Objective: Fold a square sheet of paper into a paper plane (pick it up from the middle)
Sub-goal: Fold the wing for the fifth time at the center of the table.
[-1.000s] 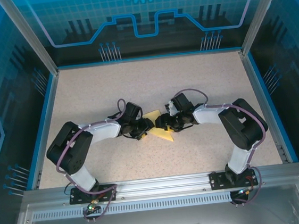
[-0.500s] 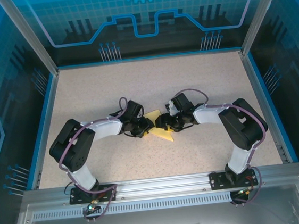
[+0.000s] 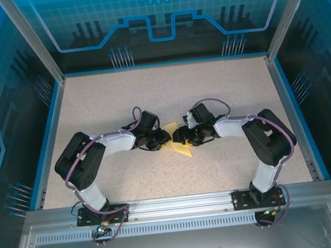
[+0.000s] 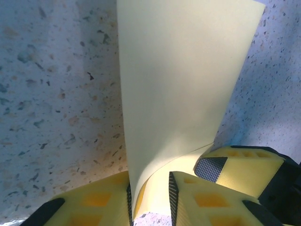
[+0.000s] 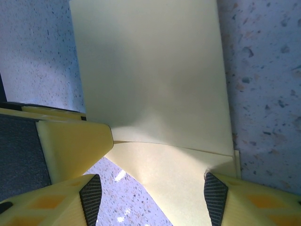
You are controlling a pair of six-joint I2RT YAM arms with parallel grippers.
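The square sheet of paper (image 3: 180, 146) is pale yellow and partly folded, lying mid-table between both grippers. In the left wrist view a flap of the paper (image 4: 183, 80) curls up and runs down between the yellow fingers (image 4: 89, 205). It rests against the left pad, and a narrow gap stays beside the other one. My left gripper (image 3: 160, 141) (image 4: 150, 203) straddles this flap. My right gripper (image 3: 179, 137) (image 5: 153, 202) is wide open over the paper (image 5: 155, 89). Its right fingertip (image 5: 221, 197) touches the folded layer's edge.
The speckled table (image 3: 168, 94) is bounded by a blue rim (image 3: 47, 136) and glass walls. The two grippers nearly touch over the paper: a finger of the other gripper (image 4: 244, 165) intrudes beside my left one, and another (image 5: 70, 141) beside my right.
The left gripper has shifted slightly in toward the paper, and less of its yellow finger shows from above. The right arm and the paper stay put.
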